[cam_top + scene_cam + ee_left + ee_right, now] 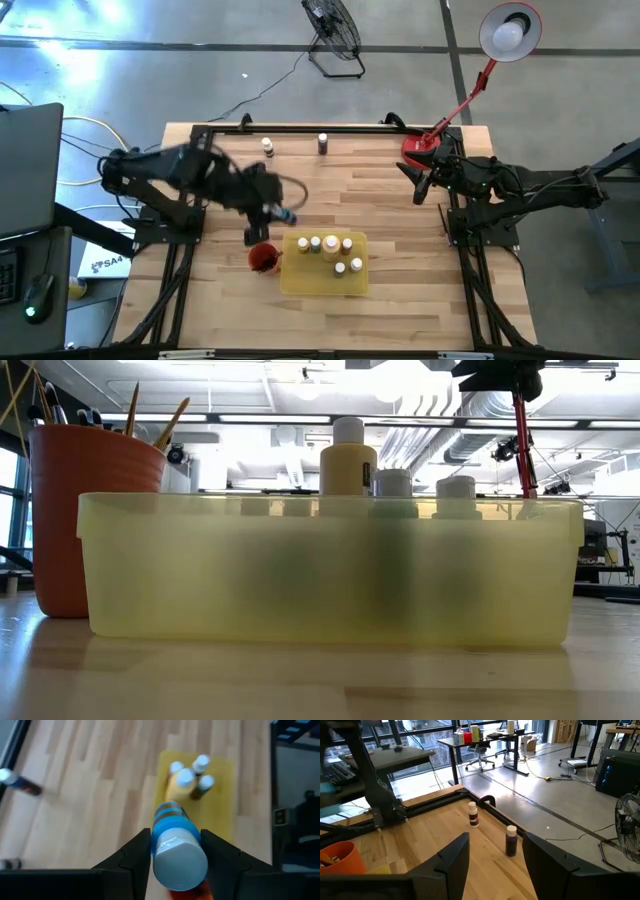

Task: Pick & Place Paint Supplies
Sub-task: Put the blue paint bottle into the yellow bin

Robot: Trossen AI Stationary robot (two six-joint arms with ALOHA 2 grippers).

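My left gripper (274, 213) hangs above the table just left of the yellow tray (296, 280), shut on a blue paint bottle (175, 832) with a pale cap. The tray holds several paint bottles (330, 245); their caps rise over its wall (330, 570) in the low view. A red cup (263, 257) of paintbrushes (150, 420) stands on the table against the tray's left side. Two more bottles (268, 147) (322, 143) stand upright near the far edge. My right gripper (492, 855) waits open at the right, by the lamp base, with nothing between its fingers. My left gripper pinches the blue bottle's body (159, 822) between its two fingers (134, 854). The bottle lies along the fingers, its pale cap (180, 860) toward the wrist. The fingers slant down from the table's left. The bottle is lifted clear of the table.
A red desk lamp (420, 150) stands at the table's far right corner, close to my right arm. A black frame runs along the table's far and side edges (300, 128). Bare wood lies between the tray and the far bottles (340, 190).
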